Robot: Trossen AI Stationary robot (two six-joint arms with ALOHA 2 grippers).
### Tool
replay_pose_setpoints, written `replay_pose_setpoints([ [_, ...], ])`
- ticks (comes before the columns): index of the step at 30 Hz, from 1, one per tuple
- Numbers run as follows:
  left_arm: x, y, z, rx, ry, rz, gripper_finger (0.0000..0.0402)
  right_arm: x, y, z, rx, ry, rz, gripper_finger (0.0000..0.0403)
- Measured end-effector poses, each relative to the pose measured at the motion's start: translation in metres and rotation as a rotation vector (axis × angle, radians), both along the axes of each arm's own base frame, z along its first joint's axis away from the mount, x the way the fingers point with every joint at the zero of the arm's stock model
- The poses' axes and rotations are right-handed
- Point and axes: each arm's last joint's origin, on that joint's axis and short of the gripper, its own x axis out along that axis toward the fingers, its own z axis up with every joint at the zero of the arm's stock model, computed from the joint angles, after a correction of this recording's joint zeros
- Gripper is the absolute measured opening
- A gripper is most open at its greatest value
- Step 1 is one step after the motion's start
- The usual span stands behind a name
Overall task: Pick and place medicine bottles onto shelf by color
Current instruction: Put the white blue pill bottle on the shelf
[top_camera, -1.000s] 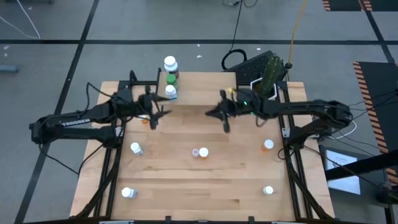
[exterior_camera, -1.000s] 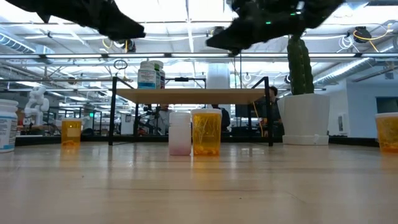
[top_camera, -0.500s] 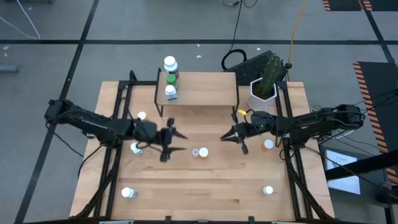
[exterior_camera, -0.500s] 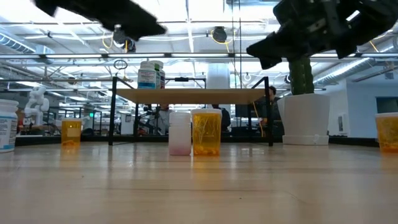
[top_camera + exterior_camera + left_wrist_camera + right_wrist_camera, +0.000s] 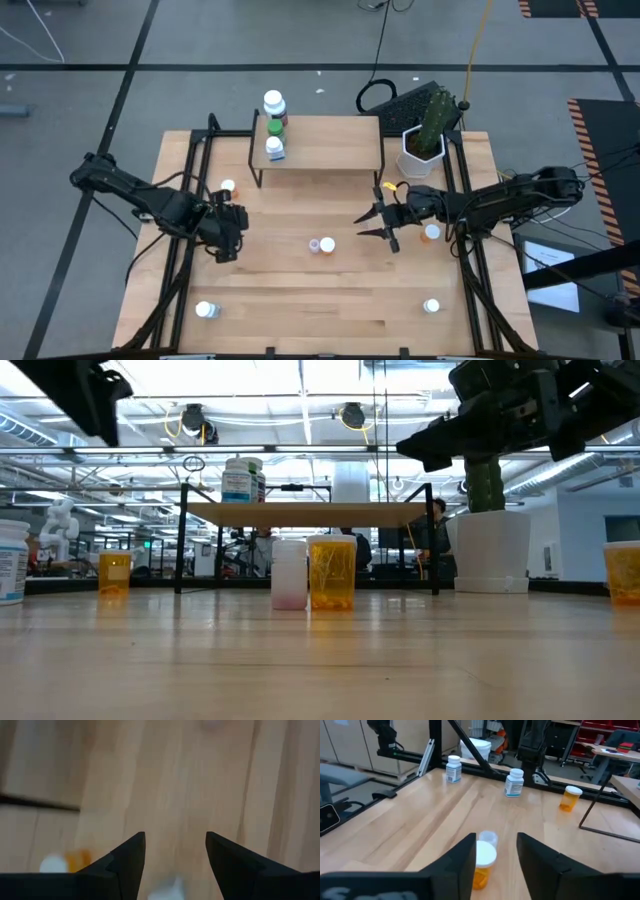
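Three medicine bottles stand on the shelf (image 5: 330, 140) near its left end: a white-capped one (image 5: 274, 101), a green one (image 5: 276, 126) and a white one (image 5: 274, 148). A purplish bottle (image 5: 314, 245) and an orange, white-capped bottle (image 5: 327, 244) stand together at the table's middle. My right gripper (image 5: 378, 225) hovers open just right of them, pointing level at them (image 5: 482, 857). My left gripper (image 5: 225, 248) is open at the table's left, pointing steeply down over a white bottle (image 5: 165, 892) that it mostly hides from above.
An orange bottle (image 5: 228, 187) stands left of the shelf's front. Another orange one (image 5: 432, 232) is by the right edge. White bottles (image 5: 206, 310) (image 5: 431, 306) stand near the front corners. A cactus in a white pot (image 5: 422, 145) stands at the back right.
My left gripper has come away from the shelf's front toward the near-left and tipped from roughly level to steeply downward. My right gripper has moved from the shelf's front toward the near and right edges, sunk lower, and opened its fingers. No bottle has moved.
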Motion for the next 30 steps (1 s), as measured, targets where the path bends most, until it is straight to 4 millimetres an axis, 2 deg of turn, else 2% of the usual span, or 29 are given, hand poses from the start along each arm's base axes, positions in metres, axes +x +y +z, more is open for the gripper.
replay_pose_setpoints([
  [4, -0.007, 0.003, -0.004, -0.012, 0.070, 0.068, 0.0211, 0.000, 0.000, 0.000, 0.002, 0.000, -0.001, 0.0159],
  [9, -0.016, 0.004, -0.027, -0.023, 0.212, 0.058, 0.0244, 0.000, -0.001, 0.000, -0.006, 0.001, -0.026, 0.0173],
  [14, -0.026, 0.007, -0.040, 0.013, 0.354, -0.055, 0.0295, 0.000, -0.001, -0.001, -0.012, 0.007, -0.026, 0.0178],
  [20, -0.028, 0.008, -0.040, 0.049, 0.402, -0.231, 0.0342, 0.003, -0.002, -0.008, -0.005, 0.048, -0.033, 0.0179],
  [25, -0.031, 0.009, -0.050, 0.070, 0.462, -0.347, 0.0355, 0.007, -0.002, -0.018, 0.013, 0.092, -0.038, 0.0179],
  [30, -0.037, 0.010, -0.065, 0.023, 0.528, -0.368, 0.0352, 0.010, 0.002, -0.022, 0.014, 0.091, -0.023, 0.0179],
])
